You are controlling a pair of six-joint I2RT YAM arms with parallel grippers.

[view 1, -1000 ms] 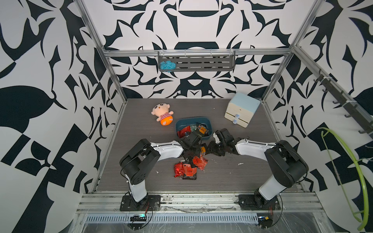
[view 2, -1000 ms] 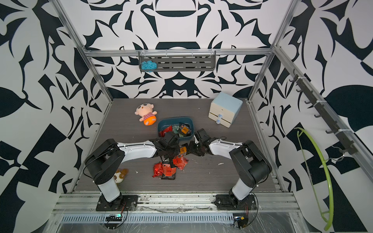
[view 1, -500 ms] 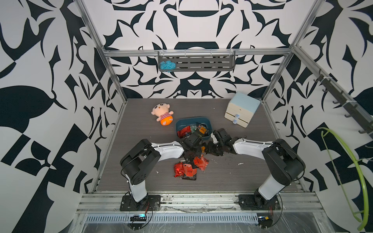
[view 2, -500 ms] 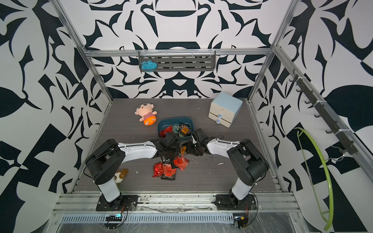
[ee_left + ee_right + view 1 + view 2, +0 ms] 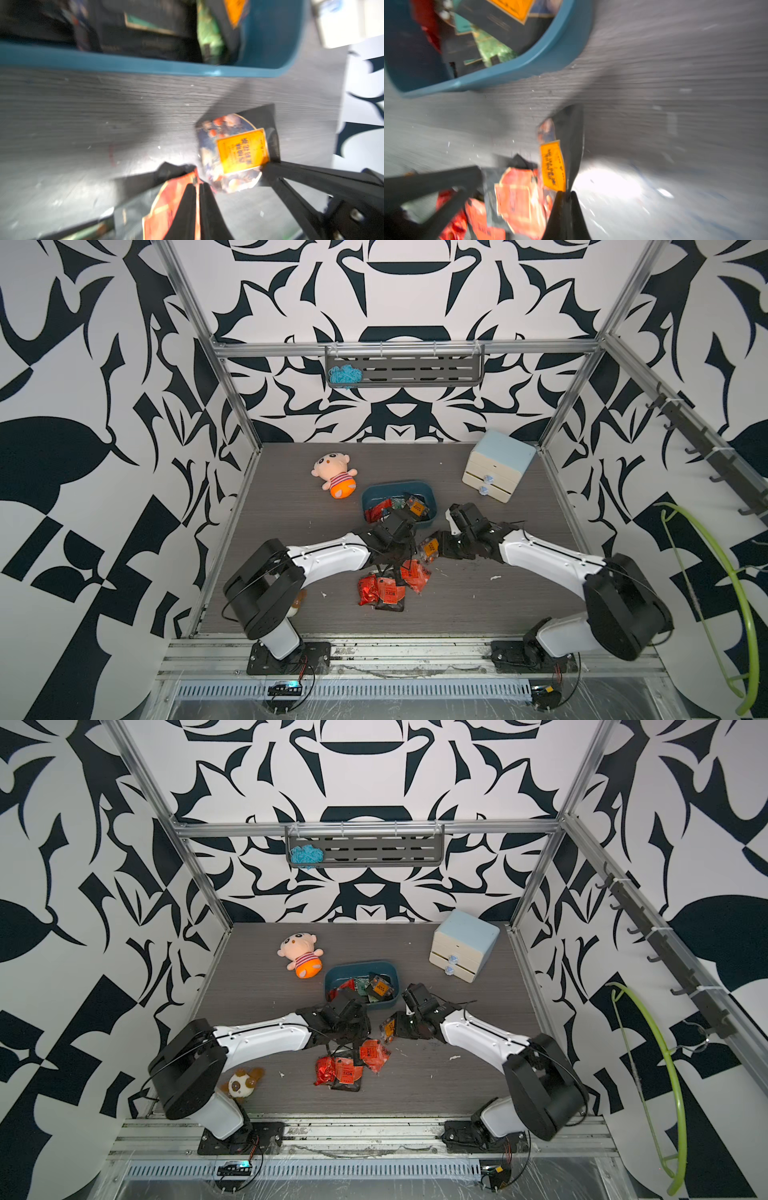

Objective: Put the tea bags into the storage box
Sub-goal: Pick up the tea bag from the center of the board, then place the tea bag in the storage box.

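Teal plastic mid-table: storage box (image 5: pixel 376 494), several tea bags (image 5: pixel 409 506) inside. At its 6 o'clock, loose red sachets (image 5: pixel 380 592) heaped on grey wood (image 5: pixel 291 522). Holds empty left gripper over red tea bag (image 5: pixel 166 207), jaws closed, at heap's 2 o'clock. Nips black tea bag (image 5: pixel 552 164), orange label, w/ right gripper (image 5: pixel 565 193), jaws pressed tight, near box's 5 o'clock. Both wrist views blurry.
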